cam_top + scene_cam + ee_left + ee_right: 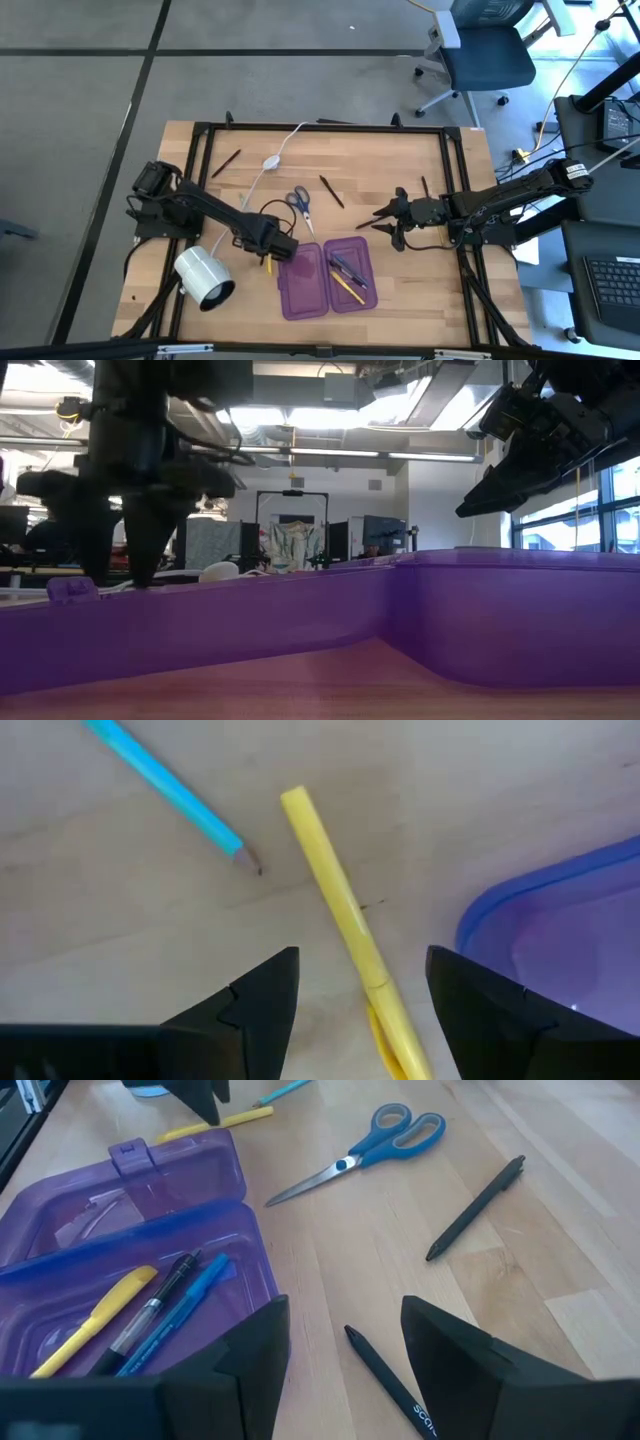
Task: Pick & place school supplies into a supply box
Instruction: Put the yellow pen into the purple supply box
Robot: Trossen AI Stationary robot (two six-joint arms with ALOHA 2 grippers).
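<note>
- While the purple supply box lies opened flat at the front middle of the bench, one half already holds a yellow pen, a dark pen and a blue one; the other half looks bare.
- Left tool: released, jaws spread astride a yellow pen on the bench just beside the box's corner, seemingly placed to pinch it. A blue pencil lies near.
- Right tool: released, grasping nothing, hovering beside the box over a dark pen.
- Blue-handled scissors and another dark pen remain on the bench, unpacked.
</note>
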